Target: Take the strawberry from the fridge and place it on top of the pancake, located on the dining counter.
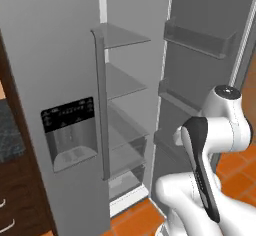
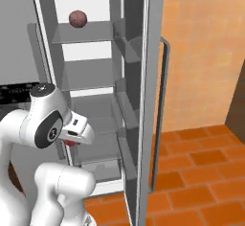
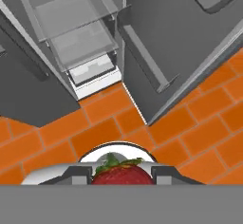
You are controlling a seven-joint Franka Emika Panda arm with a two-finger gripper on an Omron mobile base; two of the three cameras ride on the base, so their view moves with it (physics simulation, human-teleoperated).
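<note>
My gripper [image 3: 122, 173] is shut on the strawberry [image 3: 122, 174], a small red berry with green leaves held between the two dark fingertips [image 3: 78, 173]. In the right base view the hand [image 2: 79, 130] hangs in front of the fridge's lower shelves, with a bit of red strawberry [image 2: 71, 142] under it. The grey fridge [image 1: 60, 70] has its left door, with the black dispenser panel [image 1: 69, 114], shut and its right door [image 1: 200, 65] swung open. The hand view looks down at the fridge's glass shelves [image 3: 78, 33]. The dining counter and the pancake are out of view.
A dull reddish-brown round fruit [image 2: 78, 18] sits on an upper fridge shelf. The open door [image 2: 143, 100] carries door bins and a long handle [image 2: 165, 110]. Orange floor tiles [image 3: 95, 128] lie below. A black-speckled worktop [image 1: 9, 130] with dark drawers stands left of the fridge.
</note>
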